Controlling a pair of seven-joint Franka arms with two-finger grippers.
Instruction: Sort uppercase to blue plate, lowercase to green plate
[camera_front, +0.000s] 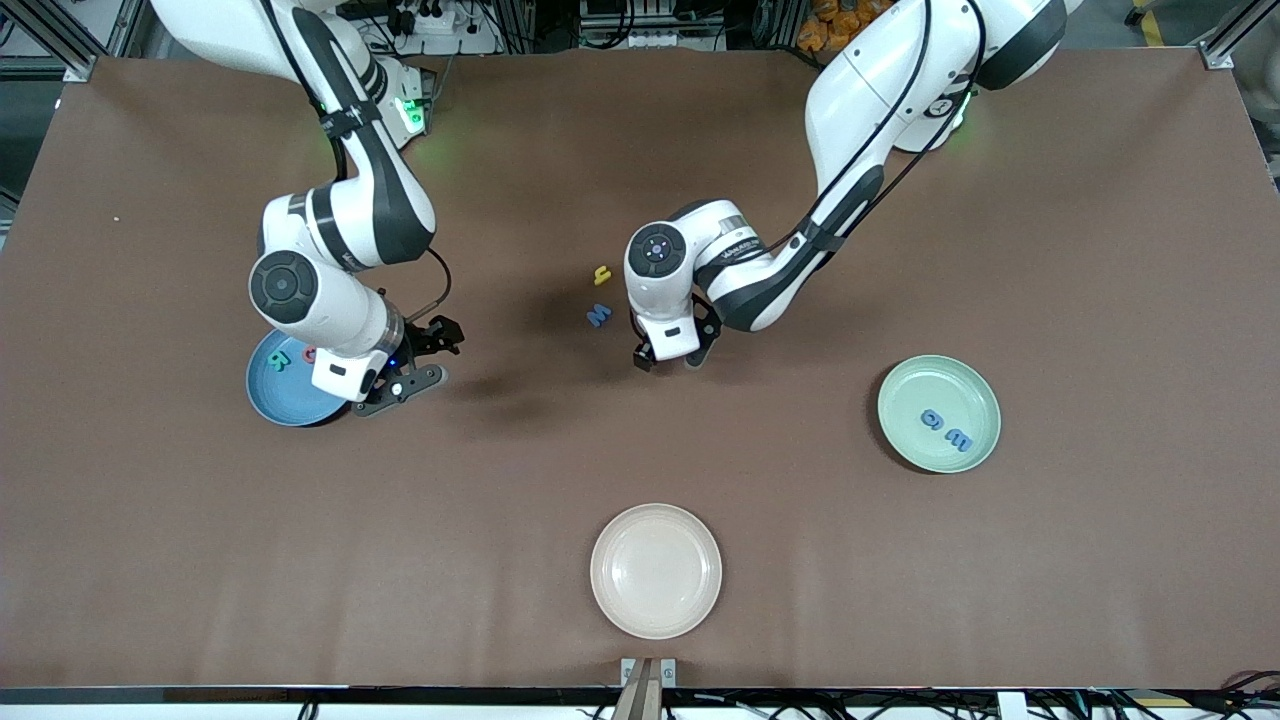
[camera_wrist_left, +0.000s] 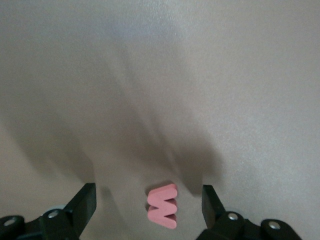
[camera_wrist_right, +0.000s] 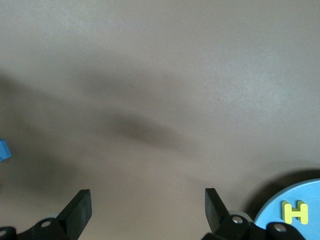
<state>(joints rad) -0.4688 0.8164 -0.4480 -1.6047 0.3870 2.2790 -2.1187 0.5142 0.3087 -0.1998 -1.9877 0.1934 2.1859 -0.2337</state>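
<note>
Uppercase letters are split up: a teal R (camera_front: 279, 362) and a red letter (camera_front: 309, 354) lie on the blue plate (camera_front: 275, 400) toward the right arm's end of the surface (camera_front: 1050, 560), with a yellow H (camera_wrist_right: 295, 212) showing there in the right wrist view, while a blue W (camera_front: 599, 315) lies on the bare surface near the middle, just nearer the front camera than a yellow h (camera_front: 602, 274). Two blue lowercase letters (camera_front: 945, 428) rest in the green plate (camera_front: 905, 440). The left hand (camera_wrist_left: 149, 205) hangs low with fingers spread on either side of a red w (camera_wrist_left: 162, 206), not touching it. The right hand (camera_wrist_right: 147, 207) hovers beside the blue plate, fingers spread wide, holding nothing. A cream plate (camera_front: 655, 570) sits nearest the camera.
</note>
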